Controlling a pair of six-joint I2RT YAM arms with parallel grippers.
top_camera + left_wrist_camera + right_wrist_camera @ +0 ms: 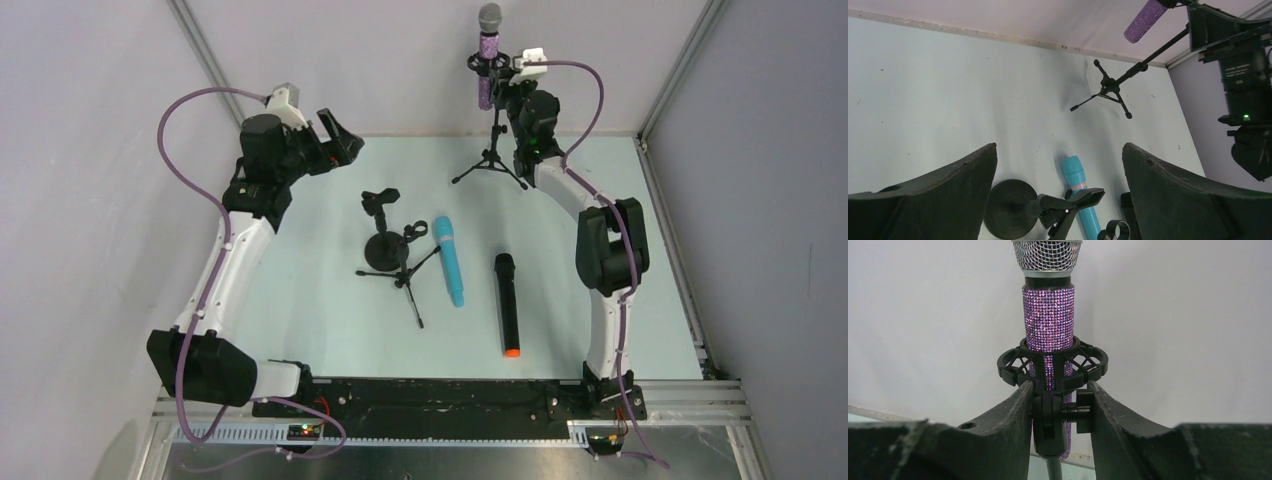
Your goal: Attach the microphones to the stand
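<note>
The purple glittery microphone (487, 60) with a silver head (1048, 252) stands upright in the ring holder (1053, 362) of the tall tripod stand (492, 160). My right gripper (1060, 390) is shut on the stand's swivel joint and knob (1068, 412) just under that ring. The light-blue microphone (450, 260) and the black microphone with an orange end (508, 303) lie flat on the table. My left gripper (340, 135) hangs open at the back left, above the table, with nothing between its fingers (948, 195).
A round-base stand (383, 245) with a clip (1073, 202) stands beside the light-blue microphone (1083, 200). A small tripod (405, 275) stands on the table next to it. Walls close the back and both sides. The right arm (1243, 75) rises at the back right.
</note>
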